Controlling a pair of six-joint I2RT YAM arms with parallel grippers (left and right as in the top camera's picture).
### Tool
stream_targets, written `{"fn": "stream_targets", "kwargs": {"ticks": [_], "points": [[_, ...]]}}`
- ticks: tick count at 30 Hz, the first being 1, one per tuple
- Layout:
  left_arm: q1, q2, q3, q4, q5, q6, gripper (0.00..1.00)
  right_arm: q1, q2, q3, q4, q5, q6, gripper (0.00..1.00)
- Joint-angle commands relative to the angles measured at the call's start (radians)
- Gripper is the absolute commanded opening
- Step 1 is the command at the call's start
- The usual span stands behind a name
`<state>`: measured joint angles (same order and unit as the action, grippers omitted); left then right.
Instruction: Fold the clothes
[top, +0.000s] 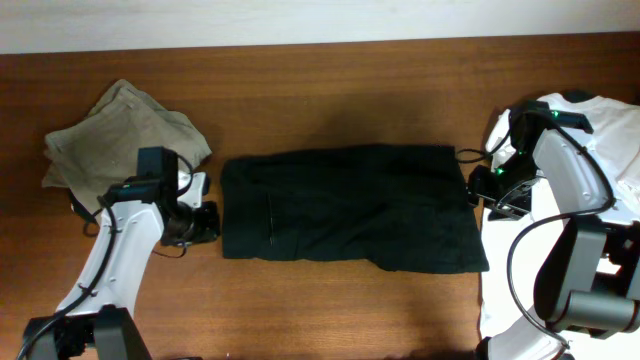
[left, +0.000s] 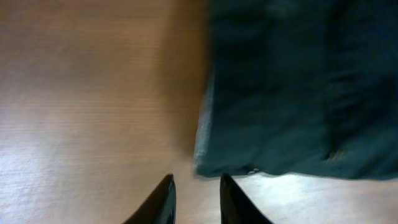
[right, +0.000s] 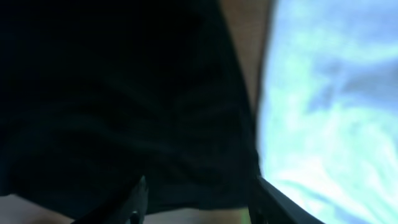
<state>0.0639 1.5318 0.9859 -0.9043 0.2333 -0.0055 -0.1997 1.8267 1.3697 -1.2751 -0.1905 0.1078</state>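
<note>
The black shorts (top: 350, 205) lie flat, folded into a wide rectangle at the table's middle. My left gripper (top: 205, 222) sits at their left edge, a little above the table. In the left wrist view its fingers (left: 194, 190) are a little apart with bare wood between them, and the shorts' corner (left: 298, 93) lies just ahead. My right gripper (top: 478, 190) is at the shorts' right edge. Its fingers (right: 199, 199) are partly open over the black fabric (right: 124, 93). The khaki garment (top: 120, 135) lies crumpled at the far left. The white shirt (top: 600, 200) lies at the right, also in the right wrist view (right: 329, 93).
The wooden table (top: 330, 90) has bare wood behind and in front of the shorts. The white shirt lies under the right arm and reaches the table's right edge. The khaki garment is behind the left arm.
</note>
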Motion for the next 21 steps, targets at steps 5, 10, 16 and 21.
{"fn": "stream_targets", "kwargs": {"ticks": [5, 10, 16, 21], "points": [[-0.129, 0.056, 0.015, 0.142, 0.111, 0.132, 0.18, 0.018, 0.014, -0.227, 0.427, -0.286, 0.062, 0.11], [-0.129, 0.119, 0.015, 0.153, 0.112, 0.132, 0.13, -0.019, 0.014, -0.056, 0.737, -0.505, 0.339, 0.42], [-0.129, 0.12, 0.019, 0.237, 0.227, 0.131, 0.27, -0.025, 0.014, -0.056, 0.497, -0.43, 0.063, 0.52], [-0.129, 0.175, 0.019, 0.541, 0.249, 0.047, 0.05, -0.043, 0.014, -0.055, 0.456, -0.351, -0.02, 0.18]]}}
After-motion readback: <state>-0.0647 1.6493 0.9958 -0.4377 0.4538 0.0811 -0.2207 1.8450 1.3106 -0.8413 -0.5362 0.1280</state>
